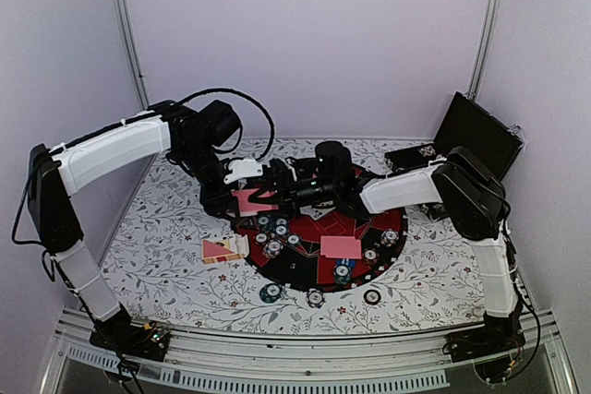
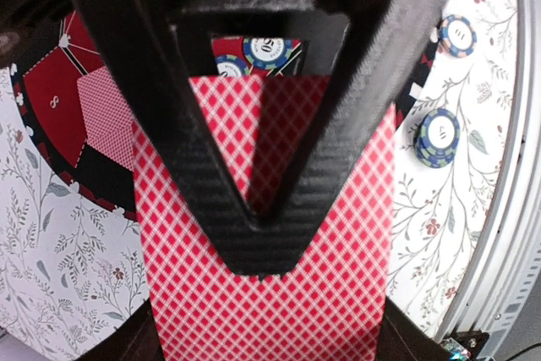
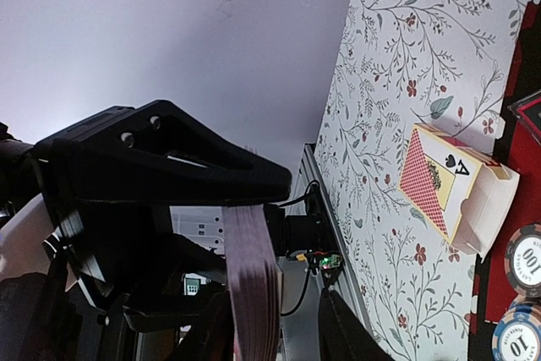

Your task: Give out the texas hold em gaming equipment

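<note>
Left claw [image 2: 258, 251]: clenched on a deck of thin pink-red, diamond-backed playing cards [image 2: 279, 319], held above the left part of the round red-and-black mat [image 1: 305, 272]. Right claw [image 1: 271, 193]: fingers set either side of the deck's edge; whether it grips a card cannot be told.

On the mat: one pink-backed card [image 1: 340, 246] right of centre and a cluster of white-edged round poker chips [image 1: 272, 228] at the left. Three more chips [image 1: 316, 298] lie on the floral worktop [image 1: 166, 256], just near of the mat. An open cream card box [image 1: 222, 249] lies to the left.

Judgement: distribution is partly done; chips are out, but most of the deck is undealt.
</note>
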### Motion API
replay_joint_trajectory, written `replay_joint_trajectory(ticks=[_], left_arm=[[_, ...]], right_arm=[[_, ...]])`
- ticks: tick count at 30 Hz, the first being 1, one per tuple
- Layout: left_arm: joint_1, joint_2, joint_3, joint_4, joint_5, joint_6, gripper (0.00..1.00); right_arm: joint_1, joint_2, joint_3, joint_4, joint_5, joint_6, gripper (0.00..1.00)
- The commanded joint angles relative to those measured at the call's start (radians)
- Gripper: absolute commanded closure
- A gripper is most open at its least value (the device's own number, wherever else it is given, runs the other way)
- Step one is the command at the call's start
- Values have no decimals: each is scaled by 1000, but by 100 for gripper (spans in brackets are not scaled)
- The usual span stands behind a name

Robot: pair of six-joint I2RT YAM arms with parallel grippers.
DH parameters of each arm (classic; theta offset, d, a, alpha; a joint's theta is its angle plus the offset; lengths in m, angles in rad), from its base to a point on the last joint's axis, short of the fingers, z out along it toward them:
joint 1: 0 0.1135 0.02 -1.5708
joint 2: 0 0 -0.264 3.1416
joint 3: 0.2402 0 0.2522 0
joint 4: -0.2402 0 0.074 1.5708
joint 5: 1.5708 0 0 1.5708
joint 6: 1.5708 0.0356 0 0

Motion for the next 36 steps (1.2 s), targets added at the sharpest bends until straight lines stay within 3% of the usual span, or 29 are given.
replay_joint_trajectory(ticks=[1, 8, 15, 21, 31, 36], left_arm=[[-4, -10, 11, 0, 10, 1, 100], [-3, -8, 8, -1, 5, 1, 100], [-3, -4, 11, -4, 5, 0, 100], [-2, -6, 9, -5, 4, 1, 100], [3, -8, -6, 1, -2, 1, 100], [5, -5, -5, 1, 0, -1, 100]], right_arm=[[-21, -42, -46, -52, 13, -23, 67], [-31, -86, -75, -75, 11, -44, 78], [-52, -141, -106, -135, 14, -84, 98], [-98, -219, -171, -231, 30, -142, 100], [-179, -395, -81, -840, 320, -521, 100], [-182, -393, 83, -1161, 658, -670, 100]])
